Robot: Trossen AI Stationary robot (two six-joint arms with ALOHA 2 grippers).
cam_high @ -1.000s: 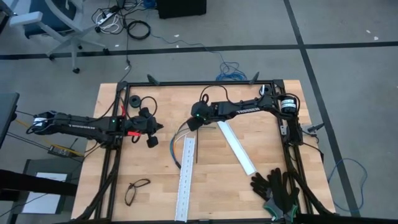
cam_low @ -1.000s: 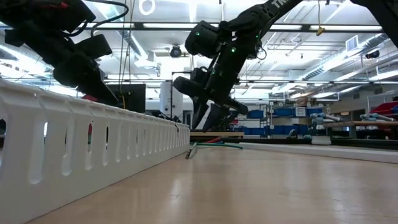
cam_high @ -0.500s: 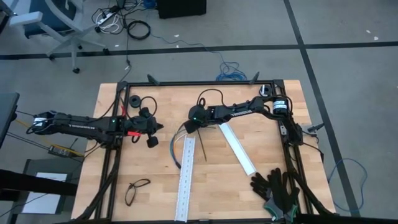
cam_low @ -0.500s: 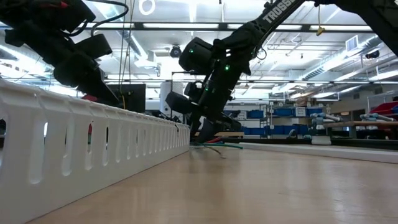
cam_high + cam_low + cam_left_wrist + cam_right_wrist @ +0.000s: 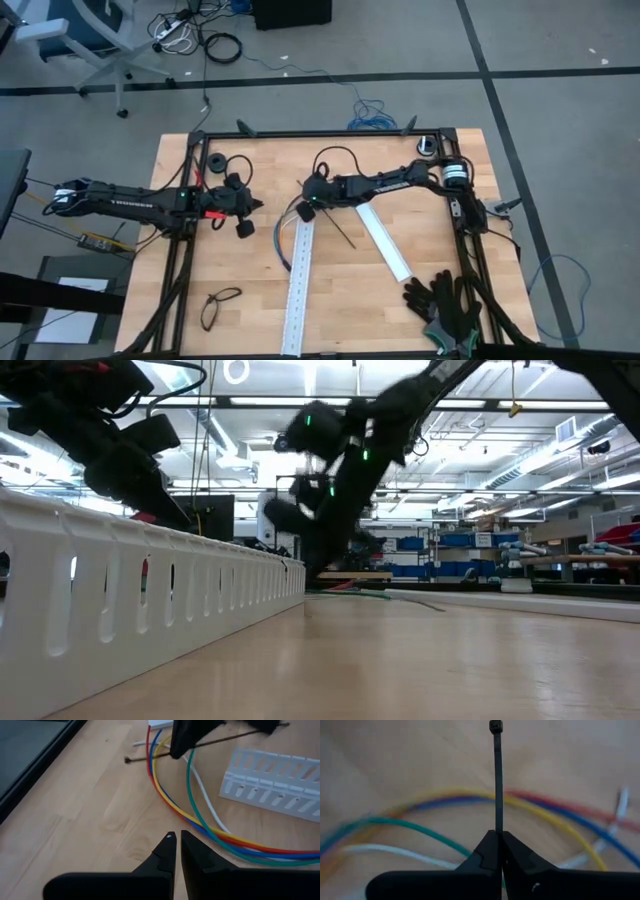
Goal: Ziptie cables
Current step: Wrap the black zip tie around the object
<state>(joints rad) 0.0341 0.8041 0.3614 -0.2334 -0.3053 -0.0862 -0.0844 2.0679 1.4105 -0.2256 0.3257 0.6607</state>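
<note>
Cables [image 5: 292,232] lie at mid-frame in the high view, a loose fan of blue, green, yellow, red and white wires curving along the left side of the upright white rail [image 5: 298,290] on the desk [image 5: 350,300]. Nearer the bottom of that view, a pair of glasses [image 5: 220,305] sits at lower left and black gloves [image 5: 445,303] at lower right; a second rail [image 5: 382,237] lies slanted right of centre. The right claw [image 5: 303,210] is down at the top end of the bundle, closed on a black ziptie [image 5: 496,775] whose strap runs straight out past its tips with the head at the far end, crossing above the wires in the right wrist view. The left claw [image 5: 176,840] hovers closed and empty just beside the wires, at centre-left in the high view. The step in hand looks like bringing the ziptie to the bundle; next it probably has to be slid under or around the gathered wires so the tail can be threaded through the head. Compared with a second ago, the right arm has swung leftward and lower onto the cables, its claw has gone from partly open to clamped, and the ziptie has left the desk by the rail.
</note>
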